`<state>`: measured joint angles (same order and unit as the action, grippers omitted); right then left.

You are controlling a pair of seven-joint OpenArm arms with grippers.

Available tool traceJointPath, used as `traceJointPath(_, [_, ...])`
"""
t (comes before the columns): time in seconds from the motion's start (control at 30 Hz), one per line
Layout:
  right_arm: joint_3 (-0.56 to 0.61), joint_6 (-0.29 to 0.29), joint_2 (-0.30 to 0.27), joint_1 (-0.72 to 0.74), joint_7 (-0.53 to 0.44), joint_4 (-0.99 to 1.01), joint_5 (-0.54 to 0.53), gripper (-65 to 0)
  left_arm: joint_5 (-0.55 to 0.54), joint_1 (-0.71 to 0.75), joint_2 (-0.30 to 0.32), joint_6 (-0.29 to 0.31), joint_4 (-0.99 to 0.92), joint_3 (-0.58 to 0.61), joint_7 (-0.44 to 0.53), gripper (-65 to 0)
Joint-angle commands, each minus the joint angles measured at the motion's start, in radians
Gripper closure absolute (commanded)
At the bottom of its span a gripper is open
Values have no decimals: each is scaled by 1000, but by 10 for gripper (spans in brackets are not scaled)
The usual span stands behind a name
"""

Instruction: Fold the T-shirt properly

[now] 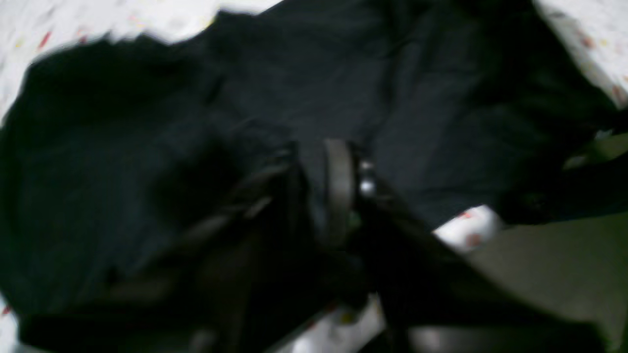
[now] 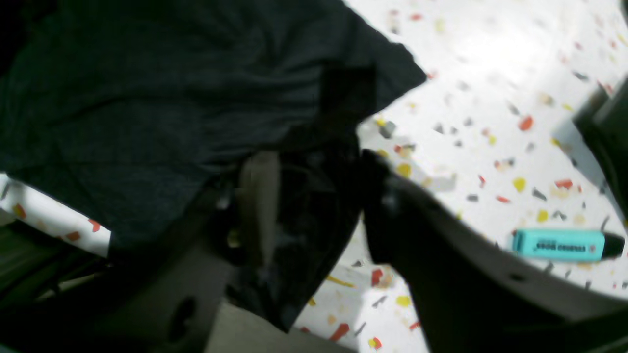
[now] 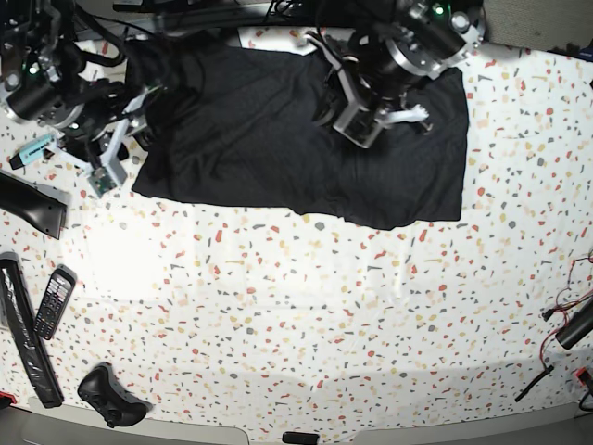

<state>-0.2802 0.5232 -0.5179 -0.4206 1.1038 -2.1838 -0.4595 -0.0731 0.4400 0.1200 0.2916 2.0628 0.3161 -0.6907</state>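
Observation:
The black T-shirt point(image 3: 250, 139) lies spread flat, plain side up, across the far part of the speckled table point(image 3: 324, 306). My left gripper point(image 3: 357, 125) hovers over the shirt's middle right. In the blurred left wrist view its jaws point(image 1: 306, 181) stand apart, with the T-shirt's point(image 1: 417, 98) dark cloth beneath and between them. My right gripper point(image 3: 109, 167) sits at the shirt's left edge. Seen from the right wrist, its fingers point(image 2: 319, 196) are wide apart, and the T-shirt point(image 2: 122, 98) lies on the table below them.
A teal highlighter point(image 2: 559, 243) lies on the table left of the shirt point(image 3: 32, 150). Along the left side lie a black bar point(image 3: 28, 209), a phone point(image 3: 53, 301) and a game controller point(image 3: 111, 397). Cables point(image 3: 565, 324) lie at the right edge.

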Motion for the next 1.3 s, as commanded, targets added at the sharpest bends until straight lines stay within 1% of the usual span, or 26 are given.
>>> traceJointPath(0.0, [-25,-3,-11,-9,-10,-15,-14,-317,-6,4,0,0,18,-20,13,-196])
traceJointPath(0.03, [-43,-1,-11,-19,-10,-14,-13,-327,-6,4,0,0,18,-42,8,-215])
traceJointPath(0.07, [-60,0,-11,-26,-5,-11,-13,-328,-6,4,0,0,18,-67,10,-221])
traceJointPath(0.13, [-92,0,-12,-26,15,9,-13,-328,-6,3,0,0,18,-118,12,-220])
traceJointPath(0.23, [-137,0,-14,-26,16,89,-33,-328,-17,4,0,0,18,-201,26,-220])
traceJointPath(0.33, [-189,3,-14,-25,29,203,-119,-327,-81,3,0,1,18,-286,56,-220])
traceJointPath(0.4, [-224,46,-14,-25,26,270,-174,-327,-125,3,0,1,18,-322,77,-220])
traceJointPath(0.47, [-254,75,-14,-26,27,319,-229,-327,-134,3,0,1,8,-328,94,-220])
traceJointPath(0.57, [-280,111,-14,-26,38,359,-279,-327,-134,2,0,1,-22,-327,99,-220])
traceJointPath(0.63, [-283,129,-14,-25,36,366,-290,-327,-134,-8,0,1,-48,-327,99,-220])
traceJointPath(0.73, [-282,144,-13,-13,37,379,-352,-327,-138,-31,0,1,-79,-327,85,-220])
traceJointPath(0.8, [-282,154,-13,6,57,407,-394,-327,-138,-39,0,1,-80,-327,85,-220])
traceJointPath(0.9, [-281,168,-14,52,120,484,-444,-327,-138,-43,0,1,-80,-327,85,-220])
traceJointPath(1.03, [-278,175,-13,89,168,587,-561,-327,-138,-44,0,1,-80,-327,85,-220])
traceJointPath(1.17, [-248,175,-13,91,172,611,-565,-327,-137,-44,0,1,-80,-327,85,-220])
traceJointPath(1.27, [-194,175,-7,91,172,611,-565,-326,-137,-44,0,1,-80,-327,85,-220])
